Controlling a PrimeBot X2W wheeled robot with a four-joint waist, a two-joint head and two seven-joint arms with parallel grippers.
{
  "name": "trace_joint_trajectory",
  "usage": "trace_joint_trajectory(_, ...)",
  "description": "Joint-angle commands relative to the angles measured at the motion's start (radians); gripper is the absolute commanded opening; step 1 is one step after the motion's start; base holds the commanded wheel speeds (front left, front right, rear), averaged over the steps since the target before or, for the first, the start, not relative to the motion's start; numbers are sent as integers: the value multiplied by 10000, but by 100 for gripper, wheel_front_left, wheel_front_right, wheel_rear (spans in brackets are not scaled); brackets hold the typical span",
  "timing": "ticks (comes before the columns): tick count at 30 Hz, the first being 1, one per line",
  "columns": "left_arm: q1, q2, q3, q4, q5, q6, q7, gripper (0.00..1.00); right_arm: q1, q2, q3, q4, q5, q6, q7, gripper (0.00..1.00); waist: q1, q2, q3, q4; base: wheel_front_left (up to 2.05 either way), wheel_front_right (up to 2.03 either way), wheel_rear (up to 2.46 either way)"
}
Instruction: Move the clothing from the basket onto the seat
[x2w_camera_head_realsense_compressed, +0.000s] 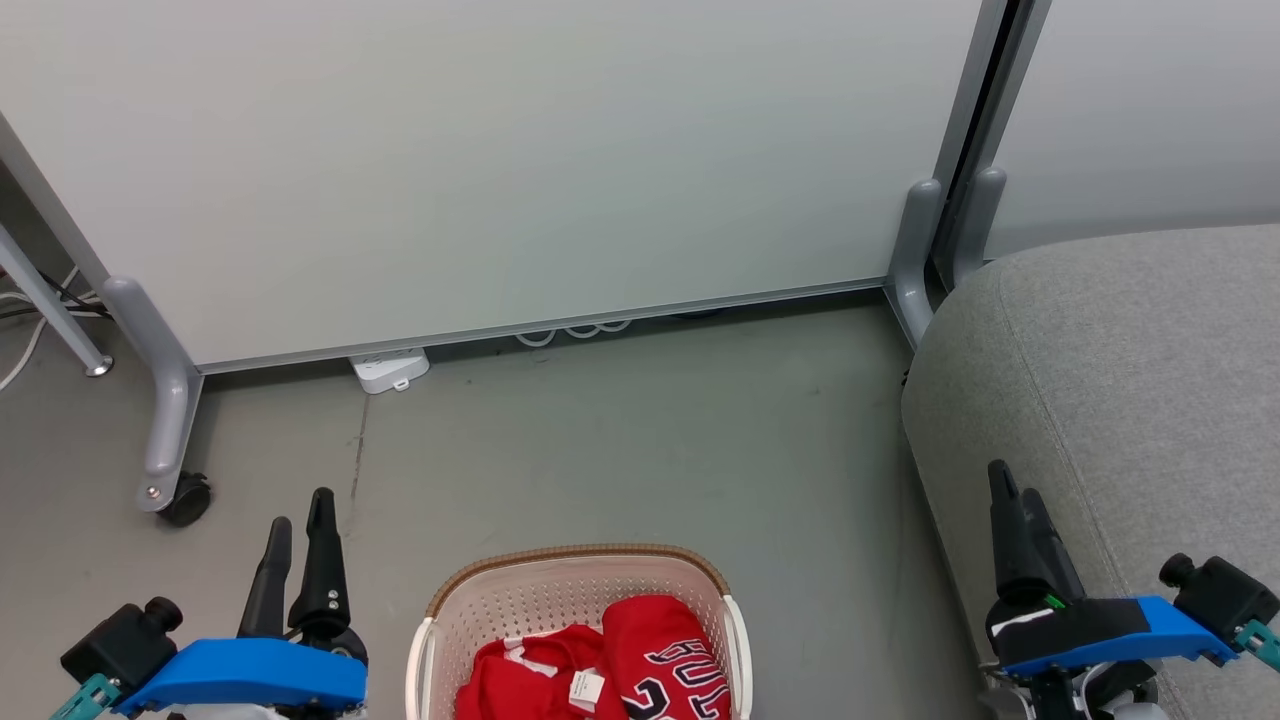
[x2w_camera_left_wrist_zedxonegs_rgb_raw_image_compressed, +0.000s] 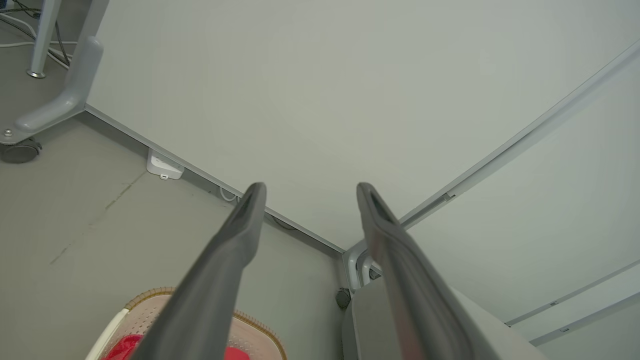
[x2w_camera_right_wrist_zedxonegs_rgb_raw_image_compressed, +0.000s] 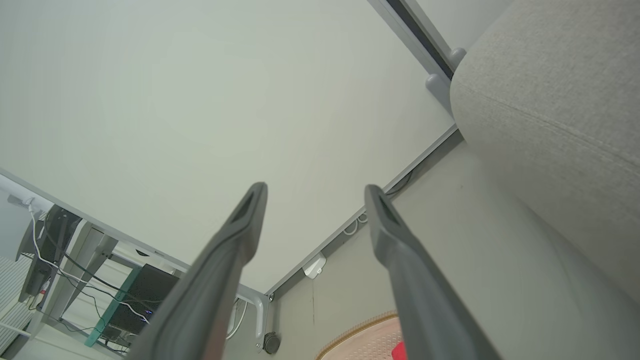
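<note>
- In the cream perforated, brown-rimmed plastic basket (x2w_camera_head_realsense_compressed: 580, 553), the red basketball clothing (x2w_camera_head_realsense_compressed: 610, 660) lies bunched.
- Left of the basket, the left hand (x2w_camera_head_realsense_compressed: 301, 507) hovers wide open and empty. Right of it, the right hand (x2w_camera_head_realsense_compressed: 1012, 480) does likewise, above the rounded edge of the large grey fabric seat (x2w_camera_head_realsense_compressed: 1130, 380).
- The right wrist view adds the seat's seam (x2w_camera_right_wrist_zedxonegs_rgb_raw_image_compressed: 540, 120).
- Beyond the basket, bare grey floor (x2w_camera_head_realsense_compressed: 620, 440) reaches the white partition panel (x2w_camera_head_realsense_compressed: 500, 150).

Two red garments (x2w_camera_head_realsense_compressed: 655, 650), one basket (x2w_camera_head_realsense_compressed: 580, 553), one seat (x2w_camera_head_realsense_compressed: 1120, 380).
</note>
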Motion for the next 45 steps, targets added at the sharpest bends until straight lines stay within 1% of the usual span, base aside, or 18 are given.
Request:
trace_joint_trajectory(1, -294, 98, -59, -116, 412, 38, -107, 100, -253, -35, 75, -80, -385, 0, -116, 100, 0, 0, -5, 2, 0, 0, 0)
trace_joint_trajectory(8, -298, 106, -277, -68, 1667, 104, -317, 100, -298, -33, 176, 50, -1481, 0, -327, 100, 0, 0, -7, 7, 0, 0, 0)
trace_joint_trajectory(17, -301, 153, -540, 12, 2947, 230, -570, 100, -349, -30, 262, 279, -2646, 0, -581, 100, 0, 0, -20, 30, 0, 0, 0)
trace_joint_trajectory(28, -327, 218, -726, 103, 4122, 377, -862, 100, -408, -30, 429, 517, -3825, 0, -877, 100, 0, 0, -37, 66, 0, 0, 0)
trace_joint_trajectory(45, -349, 235, -759, 275, 5602, 508, -1251, 100, -468, -33, 566, 682, -5317, 0, -1265, 100, 0, 0, -30, 90, 0, 0, 0)
